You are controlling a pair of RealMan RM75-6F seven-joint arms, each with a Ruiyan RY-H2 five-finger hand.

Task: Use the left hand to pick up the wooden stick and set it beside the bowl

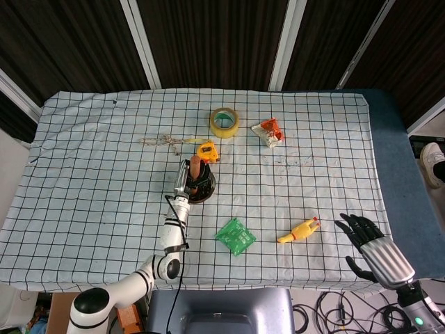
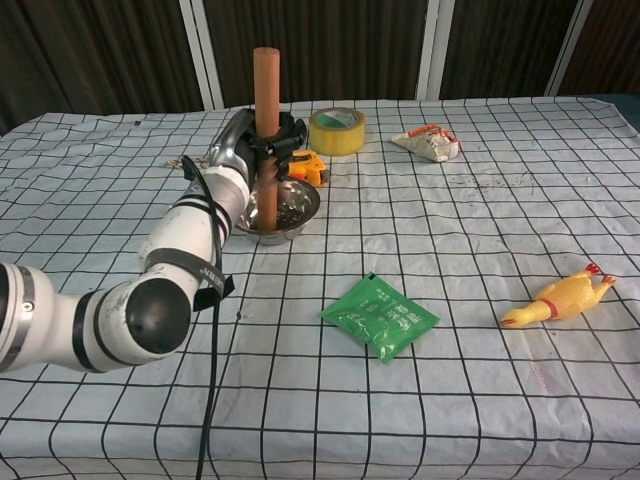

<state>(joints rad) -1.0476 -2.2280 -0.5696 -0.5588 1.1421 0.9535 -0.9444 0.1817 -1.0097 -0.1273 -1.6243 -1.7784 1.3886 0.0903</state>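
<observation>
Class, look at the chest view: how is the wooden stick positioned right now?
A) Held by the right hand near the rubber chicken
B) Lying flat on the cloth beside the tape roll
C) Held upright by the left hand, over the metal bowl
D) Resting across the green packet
C: the left hand grips the wooden stick upright, its lower end at the metal bowl.

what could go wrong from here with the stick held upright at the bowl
1. The left hand grips the wooden stick upright with its lower end at or inside the metal bowl; lowering it now might leave it in the bowl rather than beside it.
2. The stick is tall and vertical, so released on end it would likely topple, perhaps onto the tape measure close behind.
3. Pushing sideways could shove or tip the bowl.
</observation>
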